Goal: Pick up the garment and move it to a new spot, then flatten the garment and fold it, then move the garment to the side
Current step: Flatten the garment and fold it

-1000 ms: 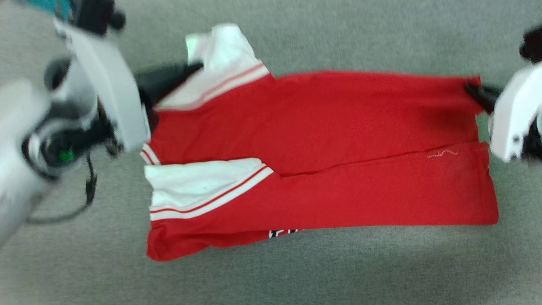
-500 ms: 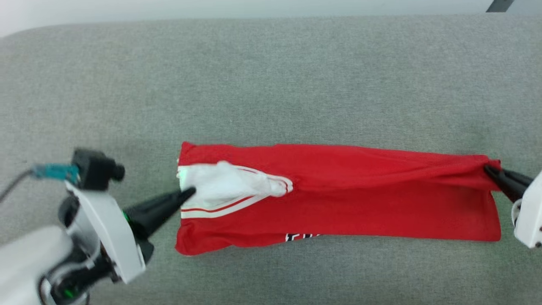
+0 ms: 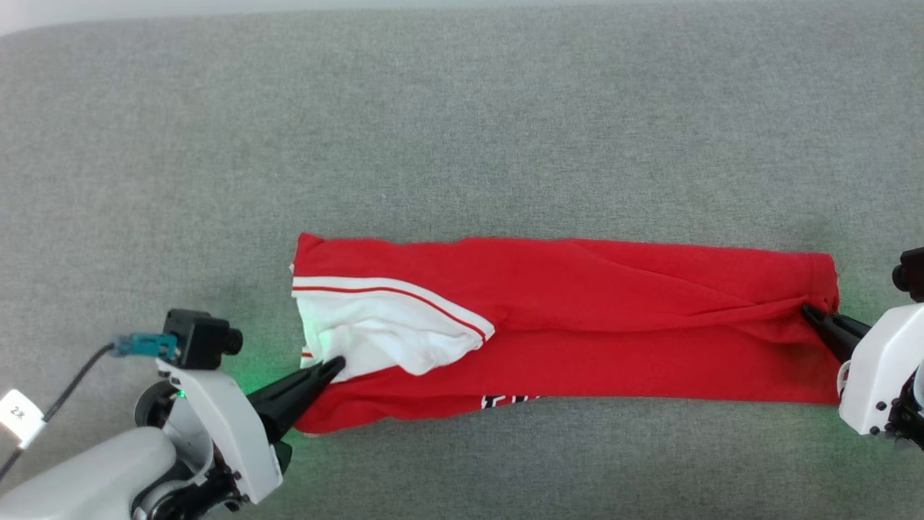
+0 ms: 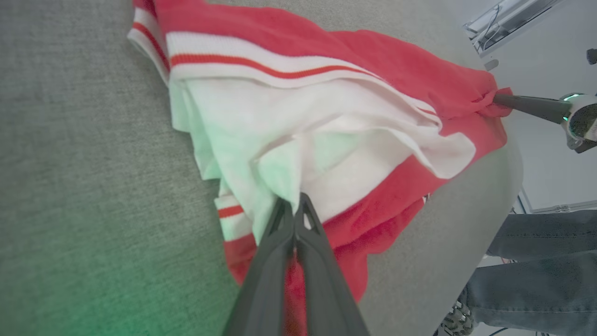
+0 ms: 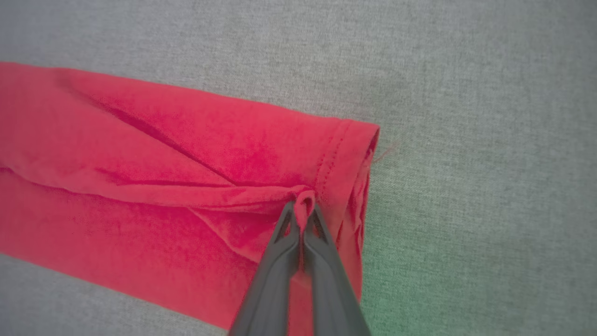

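Item: one garment (image 3: 577,318), a red jersey, lying on a grey fabric surface (image 3: 462,130) as a long narrow folded band that runs from the robot's left to its right, in the nearer half of the head view. Left end: a white sleeve (image 3: 382,339) with white-and-red striped trim, rumpled and lying on top of the red body. Near edge: a strip of black-and-white lettering (image 3: 505,399), mostly tucked under and not readable. Right end: a stitched red hem, with creases converging toward one point. Left gripper (image 3: 336,365): at the garment's left end by its near corner, fingers pressed together with a fold of the white sleeve cloth caught between the tips. Right gripper (image 3: 807,312): at the opposite end, fingers closed on a small pinch of red fabric just inside the hem, about midway across the band. The garment spans the whole gap between the two grippers and rests on the surface along its length. A green glow tints the surface beside each gripper. Left wrist view, far edge: a person's legs in jeans (image 4: 536,266) beyond the surface.
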### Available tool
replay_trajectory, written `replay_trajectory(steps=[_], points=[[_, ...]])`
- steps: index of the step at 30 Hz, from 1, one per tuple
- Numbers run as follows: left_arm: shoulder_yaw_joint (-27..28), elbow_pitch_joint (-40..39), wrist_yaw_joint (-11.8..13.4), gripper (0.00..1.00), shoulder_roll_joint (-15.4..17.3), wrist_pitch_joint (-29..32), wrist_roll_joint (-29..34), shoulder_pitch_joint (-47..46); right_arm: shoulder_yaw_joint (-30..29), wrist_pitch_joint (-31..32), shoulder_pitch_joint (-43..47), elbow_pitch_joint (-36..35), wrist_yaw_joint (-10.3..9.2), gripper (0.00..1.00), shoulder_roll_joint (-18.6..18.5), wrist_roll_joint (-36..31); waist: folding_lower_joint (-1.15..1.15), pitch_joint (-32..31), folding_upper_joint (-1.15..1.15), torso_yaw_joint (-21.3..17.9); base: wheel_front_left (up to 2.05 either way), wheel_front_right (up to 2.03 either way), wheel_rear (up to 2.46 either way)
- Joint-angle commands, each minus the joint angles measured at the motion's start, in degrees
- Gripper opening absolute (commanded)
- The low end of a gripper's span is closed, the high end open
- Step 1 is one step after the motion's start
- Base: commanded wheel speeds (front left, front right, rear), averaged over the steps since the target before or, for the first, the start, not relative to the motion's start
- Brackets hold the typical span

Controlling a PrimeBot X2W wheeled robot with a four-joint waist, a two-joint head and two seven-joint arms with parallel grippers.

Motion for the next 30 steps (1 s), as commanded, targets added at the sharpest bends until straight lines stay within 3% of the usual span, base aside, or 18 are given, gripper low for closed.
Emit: replay_trajectory(steps=[1,2,3,4,5,14,23,30], points=[[-0.34,1.77,0.12,0.04,-0.9,-0.64,1.32,1.11,1.05,-1.37,-0.79,0.92,-0.09,0.37,-0.16,-0.55,0.0,-0.43,0.0,0.0,0.0,0.0,0.0],[-0.49,2.13,0.12,0.2,-1.55,-1.19,1.42,1.46,1.15,-1.98,-0.81,1.37,-0.09,0.75,-0.13,-0.53,0.0,-0.75,0.0,0.08,0.0,0.0,0.0],[-0.56,2.45,0.12,0.41,-2.07,-1.73,1.43,1.67,1.05,-2.67,-0.7,1.6,-0.09,1.0,-0.03,-0.11,0.0,-1.12,0.0,0.25,0.0,0.0,0.0],[-0.56,2.45,0.12,0.41,-2.07,-1.73,1.43,1.67,1.05,-2.67,-0.7,1.6,-0.09,1.0,-0.03,-0.11,0.0,-1.12,0.0,0.25,0.0,0.0,0.0],[-0.5,2.87,0.12,0.97,-2.27,-2.49,1.83,1.7,0.62,-3.4,-0.47,1.71,-0.09,1.0,0.11,0.49,0.0,-1.48,0.0,0.52,0.0,0.0,0.0],[5.01,6.01,0.13,1.0,-6.05,-6.9,5.75,5.73,-7.85,-5.73,7.13,-0.39,-0.09,1.0,-1.03,4.06,0.0,-5.64,0.0,5.38,0.0,0.0,0.0],[26.73,10.74,0.91,1.0,-16.21,-6.89,20.82,19.48,-17.04,-5.19,13.65,1.69,-0.09,1.0,0.36,5.18,0.0,-8.1,0.0,10.4,0.0,0.0,0.0],[47.88,10.81,0.53,1.0,-24.36,-6.9,34.73,27.82,-22.01,-3.41,13.93,4.68,-0.09,1.0,2.01,6.15,0.0,-7.73,0.0,12.31,0.0,0.0,0.0]])
